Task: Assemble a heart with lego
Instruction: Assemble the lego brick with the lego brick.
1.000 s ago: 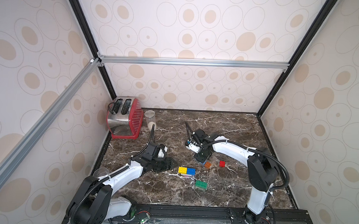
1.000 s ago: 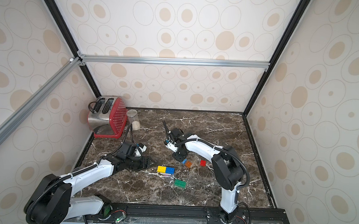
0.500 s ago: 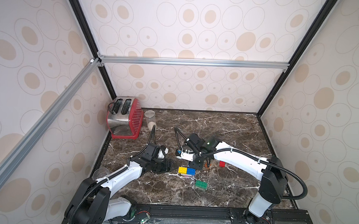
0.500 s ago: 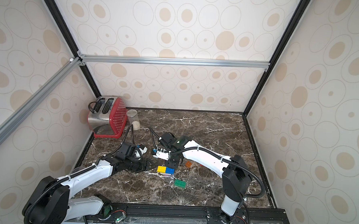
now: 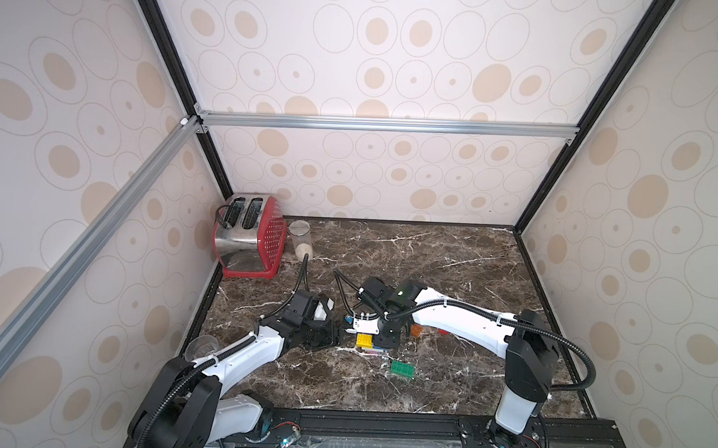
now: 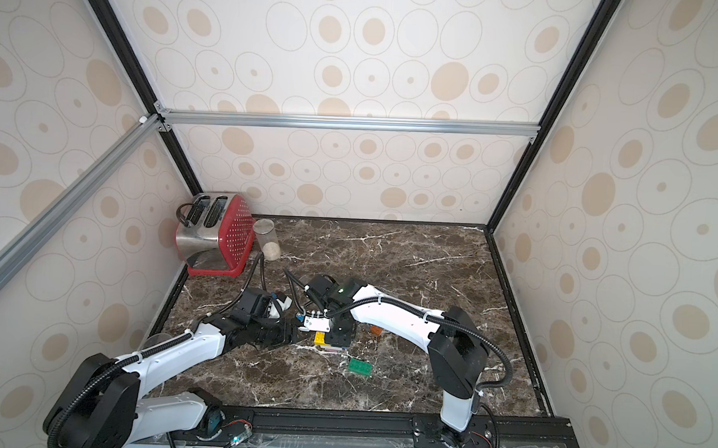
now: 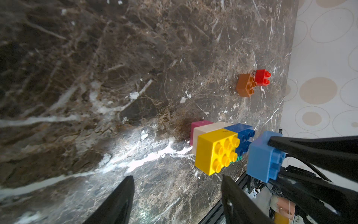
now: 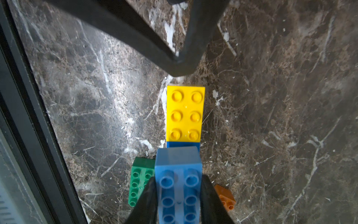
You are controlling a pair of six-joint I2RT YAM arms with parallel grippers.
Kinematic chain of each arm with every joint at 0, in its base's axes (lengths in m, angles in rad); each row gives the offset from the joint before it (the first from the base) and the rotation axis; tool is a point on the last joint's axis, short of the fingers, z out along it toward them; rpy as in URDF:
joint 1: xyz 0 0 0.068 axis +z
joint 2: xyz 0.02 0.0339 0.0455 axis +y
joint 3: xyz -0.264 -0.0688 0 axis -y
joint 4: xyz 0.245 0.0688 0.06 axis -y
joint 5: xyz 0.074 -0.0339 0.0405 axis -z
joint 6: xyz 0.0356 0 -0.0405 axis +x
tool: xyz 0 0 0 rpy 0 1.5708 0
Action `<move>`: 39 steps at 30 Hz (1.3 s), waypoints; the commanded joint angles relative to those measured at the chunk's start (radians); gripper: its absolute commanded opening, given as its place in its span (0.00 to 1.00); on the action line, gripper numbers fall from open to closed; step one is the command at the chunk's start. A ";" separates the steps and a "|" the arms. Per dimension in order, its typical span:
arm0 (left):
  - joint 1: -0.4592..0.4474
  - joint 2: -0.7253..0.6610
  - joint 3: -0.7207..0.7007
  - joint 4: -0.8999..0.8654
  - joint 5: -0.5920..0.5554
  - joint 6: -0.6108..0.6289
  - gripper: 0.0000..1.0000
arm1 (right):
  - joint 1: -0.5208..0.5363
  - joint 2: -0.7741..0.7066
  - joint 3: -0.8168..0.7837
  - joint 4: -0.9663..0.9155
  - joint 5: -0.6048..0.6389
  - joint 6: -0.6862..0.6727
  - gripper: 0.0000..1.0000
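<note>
Four bricks form the started heart (image 5: pixel 365 342) on the marble table (image 5: pixel 430 257): pink brick (image 7: pixel 198 125), white brick (image 7: pixel 210 128), then yellow brick (image 7: pixel 215 151) and dark blue brick (image 7: pixel 243 133) side by side. Just above the dark blue brick, beside the yellow one, we see the right gripper (image 8: pixel 178 186) pinching a lighter blue brick (image 8: pixel 178 164). The left gripper (image 7: pixel 177 180) hangs spread and empty near the yellow brick. The green brick (image 8: pixel 138 182) lies near the yellow brick too, with the orange brick (image 7: pixel 245 85) and red brick (image 7: pixel 262 77) farther off.

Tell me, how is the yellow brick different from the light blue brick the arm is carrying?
Colour: the yellow brick is bright yellow, the light blue brick pale blue. State: the yellow brick sits pressed onto a white brick in a stack on the table, ungripped; the light blue brick is clamped in the right gripper, apparently off the table. Both are studded, studs up.
</note>
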 commanded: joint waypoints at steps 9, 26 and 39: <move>-0.007 0.004 0.007 0.023 -0.002 -0.007 0.71 | -0.002 0.033 0.012 -0.031 0.034 -0.011 0.26; -0.007 0.004 0.003 0.026 -0.002 -0.003 0.71 | -0.011 0.054 0.009 -0.006 -0.003 -0.003 0.26; -0.006 0.016 -0.073 0.246 0.069 -0.115 0.66 | 0.006 0.053 0.020 0.001 -0.005 0.007 0.25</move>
